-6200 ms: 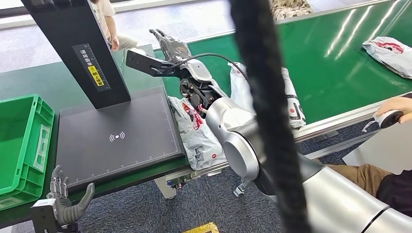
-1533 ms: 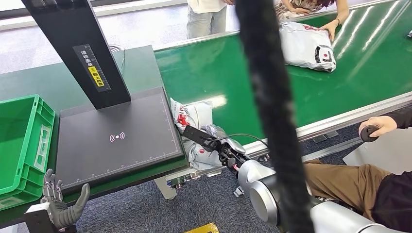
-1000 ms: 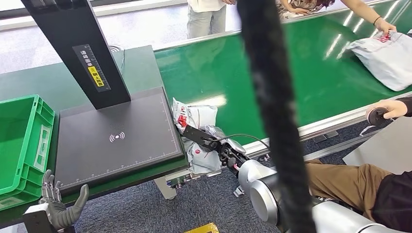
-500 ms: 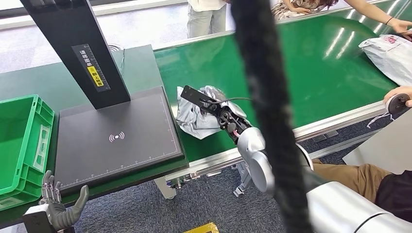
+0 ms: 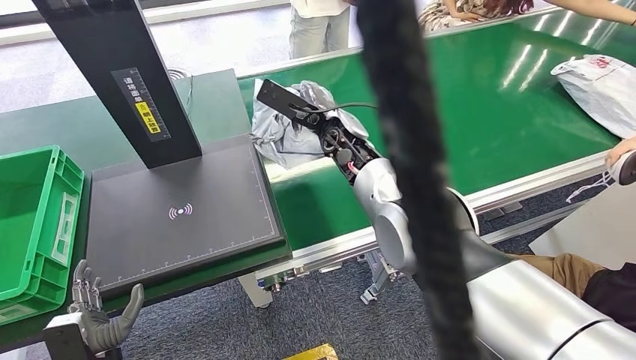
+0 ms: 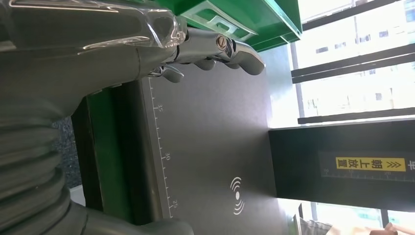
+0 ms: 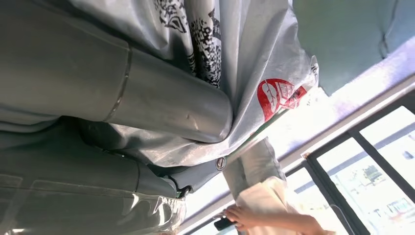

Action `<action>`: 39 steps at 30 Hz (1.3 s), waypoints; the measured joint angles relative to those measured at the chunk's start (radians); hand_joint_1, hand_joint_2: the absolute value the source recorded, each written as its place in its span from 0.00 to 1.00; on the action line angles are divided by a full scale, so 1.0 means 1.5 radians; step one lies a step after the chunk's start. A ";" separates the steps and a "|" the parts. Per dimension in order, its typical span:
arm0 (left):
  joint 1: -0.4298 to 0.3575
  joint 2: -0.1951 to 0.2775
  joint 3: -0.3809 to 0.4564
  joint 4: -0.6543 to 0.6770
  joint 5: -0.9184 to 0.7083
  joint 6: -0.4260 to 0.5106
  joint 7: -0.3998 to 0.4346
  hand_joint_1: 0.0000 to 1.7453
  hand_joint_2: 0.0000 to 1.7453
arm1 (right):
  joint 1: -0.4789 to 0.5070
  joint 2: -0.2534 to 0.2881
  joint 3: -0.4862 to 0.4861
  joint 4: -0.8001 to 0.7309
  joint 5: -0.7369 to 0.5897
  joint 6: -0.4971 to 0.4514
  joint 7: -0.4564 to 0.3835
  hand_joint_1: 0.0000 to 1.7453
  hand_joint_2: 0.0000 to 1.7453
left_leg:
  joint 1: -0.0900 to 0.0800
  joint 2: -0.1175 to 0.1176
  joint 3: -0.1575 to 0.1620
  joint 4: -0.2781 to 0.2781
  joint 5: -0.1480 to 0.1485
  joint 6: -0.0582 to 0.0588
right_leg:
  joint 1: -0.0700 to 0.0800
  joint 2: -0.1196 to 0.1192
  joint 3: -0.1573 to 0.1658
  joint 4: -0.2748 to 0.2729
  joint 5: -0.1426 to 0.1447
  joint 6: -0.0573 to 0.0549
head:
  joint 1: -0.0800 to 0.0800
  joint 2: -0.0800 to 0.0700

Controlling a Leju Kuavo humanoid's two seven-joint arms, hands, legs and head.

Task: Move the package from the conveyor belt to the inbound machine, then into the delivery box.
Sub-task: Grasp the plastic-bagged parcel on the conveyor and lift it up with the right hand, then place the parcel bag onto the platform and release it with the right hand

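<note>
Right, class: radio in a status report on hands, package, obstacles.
Right hand grips package, raised over belt. Left hand open, low. Scanner pad bare.

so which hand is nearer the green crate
Left. The left hand hangs open just below the table edge by the green crate; the right hand holds the grey package over the belt, far across.

This is a parcel-sorting or logistics floor. A long green conveyor belt carries plastic mail bags; at its end stands a black scanning platform with a ruled edge and wireless symbol, beside a green plastic crate. Grey carpet lies underfoot.
</note>
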 joint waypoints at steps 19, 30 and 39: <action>-0.054 -0.020 -0.026 0.040 -0.009 0.003 0.000 0.00 1.00 | -0.016 0.150 0.002 -0.002 -0.034 -0.045 -0.013 1.00 0.00 | 0.000 0.001 0.000 0.000 0.000 0.000 | 0.000 0.000 -0.001 0.000 0.000 0.000 | 0.000 0.000; -0.072 -0.016 -0.028 0.064 0.000 -0.003 0.000 0.00 1.00 | 0.007 0.194 0.001 0.000 -0.055 -0.046 -0.038 1.00 0.00 | 0.000 0.001 -0.001 0.000 0.000 0.000 | 0.000 0.000 -0.001 0.000 0.000 0.000 | 0.000 0.000; -0.071 -0.009 -0.035 0.068 0.001 0.004 0.000 0.00 1.00 | 0.045 0.194 -0.001 0.002 -0.072 -0.056 -0.055 0.12 0.00 | 0.000 0.001 -0.001 0.000 0.000 0.000 | 0.000 0.000 -0.001 0.000 0.000 0.000 | 0.000 0.000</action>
